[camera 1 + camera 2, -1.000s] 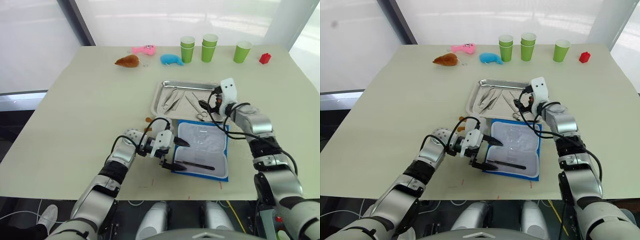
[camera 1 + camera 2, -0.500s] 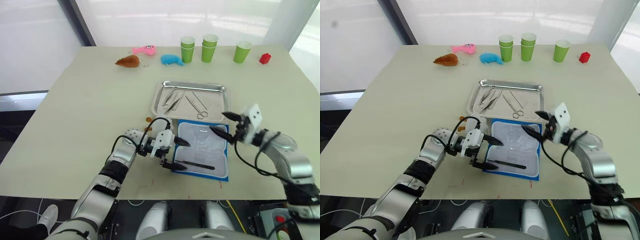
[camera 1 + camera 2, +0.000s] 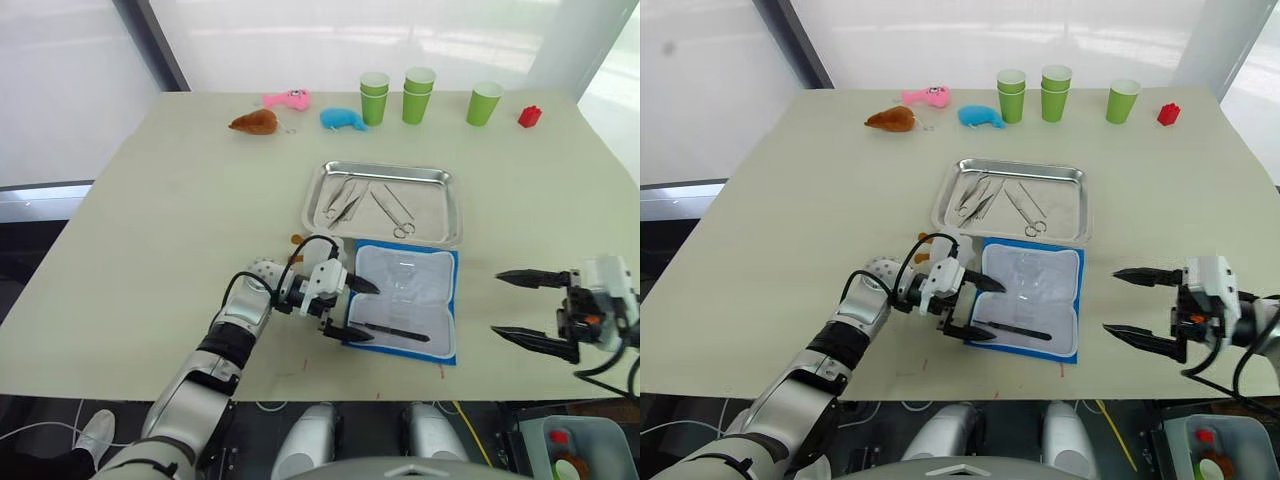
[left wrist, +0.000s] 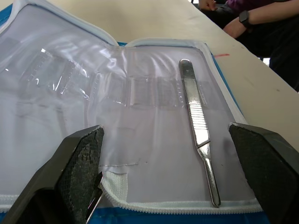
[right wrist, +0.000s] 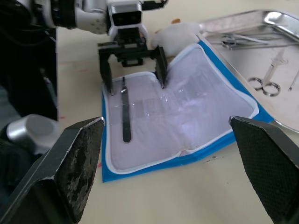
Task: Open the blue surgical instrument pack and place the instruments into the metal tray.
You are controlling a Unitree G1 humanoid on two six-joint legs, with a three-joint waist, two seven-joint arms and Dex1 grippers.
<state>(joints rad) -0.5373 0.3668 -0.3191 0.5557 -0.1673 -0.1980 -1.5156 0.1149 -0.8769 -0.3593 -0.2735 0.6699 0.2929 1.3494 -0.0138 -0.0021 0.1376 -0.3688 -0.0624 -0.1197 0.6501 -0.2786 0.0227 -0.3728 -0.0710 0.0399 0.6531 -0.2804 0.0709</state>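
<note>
On the opened blue pack [image 3: 408,300] one instrument [image 3: 392,329] — left jaws [image 3: 352,309] spread around it, right jaws [image 3: 527,310] open, well apart.

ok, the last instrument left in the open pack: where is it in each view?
Left eye view: last instrument lies along the pack's near edge, by the left gripper.
Right eye view: same spot.
Left wrist view: right of centre, between the open fingers.
Right wrist view: left of centre, under the left gripper.
Shared landmark: blue surgical instrument pack, lying open next to the metal tray.
</note>
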